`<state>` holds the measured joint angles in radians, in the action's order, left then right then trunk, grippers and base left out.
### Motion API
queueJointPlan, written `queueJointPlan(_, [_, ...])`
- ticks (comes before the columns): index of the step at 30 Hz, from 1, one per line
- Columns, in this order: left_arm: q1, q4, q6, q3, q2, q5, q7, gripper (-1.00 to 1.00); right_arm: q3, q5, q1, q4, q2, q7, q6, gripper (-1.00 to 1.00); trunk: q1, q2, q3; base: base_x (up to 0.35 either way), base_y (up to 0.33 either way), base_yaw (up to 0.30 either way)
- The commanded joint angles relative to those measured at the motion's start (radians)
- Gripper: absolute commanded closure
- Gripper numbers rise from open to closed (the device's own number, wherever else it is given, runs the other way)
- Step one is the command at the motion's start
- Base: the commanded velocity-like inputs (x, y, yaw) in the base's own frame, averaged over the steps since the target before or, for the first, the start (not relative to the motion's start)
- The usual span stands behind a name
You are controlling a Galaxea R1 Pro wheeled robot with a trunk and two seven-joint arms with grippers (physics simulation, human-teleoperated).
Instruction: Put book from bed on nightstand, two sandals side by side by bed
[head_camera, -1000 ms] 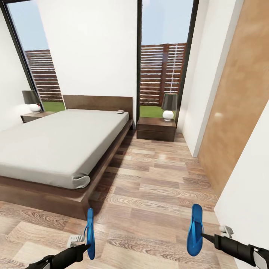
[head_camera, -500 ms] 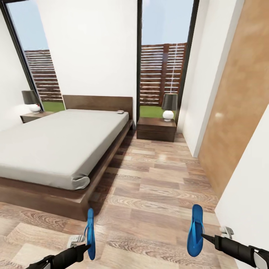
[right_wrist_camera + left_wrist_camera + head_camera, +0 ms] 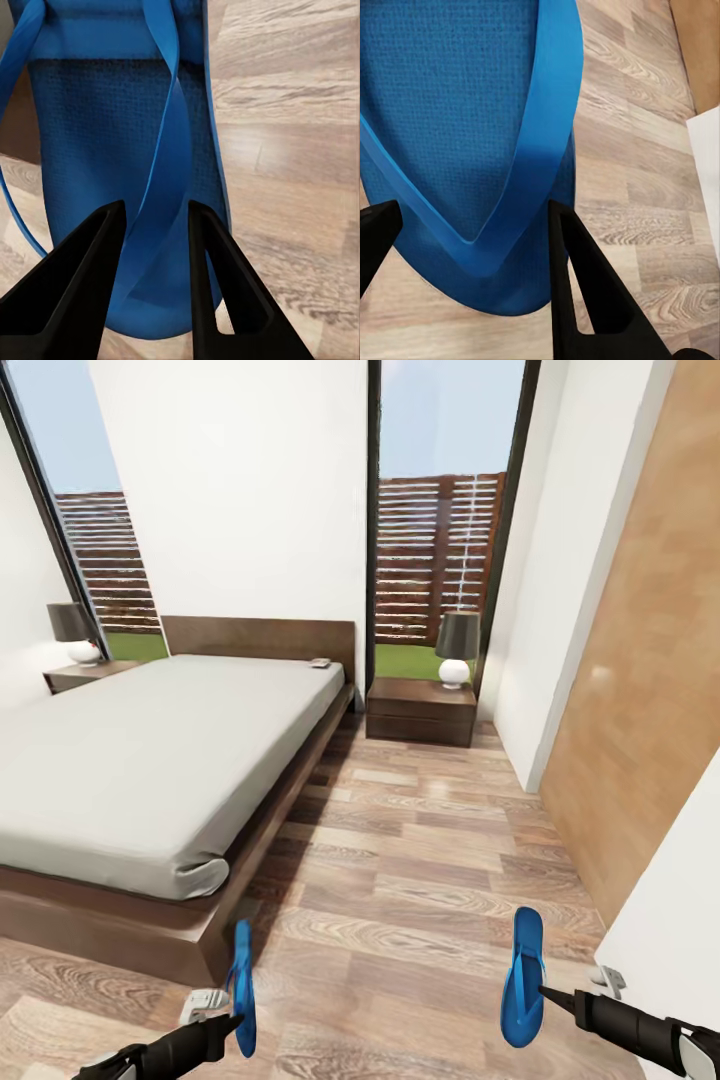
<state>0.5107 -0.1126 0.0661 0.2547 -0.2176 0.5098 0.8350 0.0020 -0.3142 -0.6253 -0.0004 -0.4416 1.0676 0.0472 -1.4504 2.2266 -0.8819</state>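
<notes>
- While we faced into the bedroom from near the foot of the bed, our left gripper (image 3: 232, 1020) was clamped on one blue sandal (image 3: 243, 988), and our right gripper (image 3: 545, 992) pinched the other blue sandal (image 3: 523, 977); each shoe stood on edge, toe down, above the wood-plank floor (image 3: 420, 860).
- Seen from the left wrist, the black fingers (image 3: 577, 277) straddled the sole at its strap; from the right wrist, the fingers (image 3: 206, 277) closed about the strap's stem. We judged this carrying grip kept both hands ready to set the pair down together.
- Beside us lay the bed (image 3: 150, 760), so the drop spot along its frame was near.
- Farther off, the book (image 3: 321, 661) rested on the mattress by the headboard, close to the right nightstand (image 3: 420, 712) with its lamp (image 3: 456, 647); the other nightstand (image 3: 75, 676) stood beyond the bed.
</notes>
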Motion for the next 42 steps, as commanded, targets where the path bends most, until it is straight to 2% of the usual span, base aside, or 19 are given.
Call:
queueJointPlan(1, [0.001,0.001,0.007,0.009,0.000,0.005,0.000,1.00,0.000,-0.004,-0.001,-0.001,0.000,0.003,0.005,1.00,0.000,0.000,-0.001,0.095,0.000,-0.052])
queueJointPlan(15, [0.000,0.001,0.008,0.008,0.013,0.004,-0.001,1.00,0.000,-0.002,-0.001,-0.001,0.000,0.007,0.005,1.00,0.000,0.000,-0.001,0.012,0.000,-0.227])
queueJointPlan(25, [0.000,0.001,0.007,0.008,0.014,0.004,-0.001,1.00,0.000,-0.002,-0.001,-0.001,0.000,0.007,0.005,1.00,0.000,0.000,-0.001,0.015,0.000,-0.027])
queueJointPlan(42, [0.000,0.001,0.006,0.008,0.014,0.004,-0.001,1.00,0.000,-0.002,-0.001,-0.001,0.000,0.007,0.005,1.00,0.000,0.000,-0.001,0.300,-0.014,0.000])
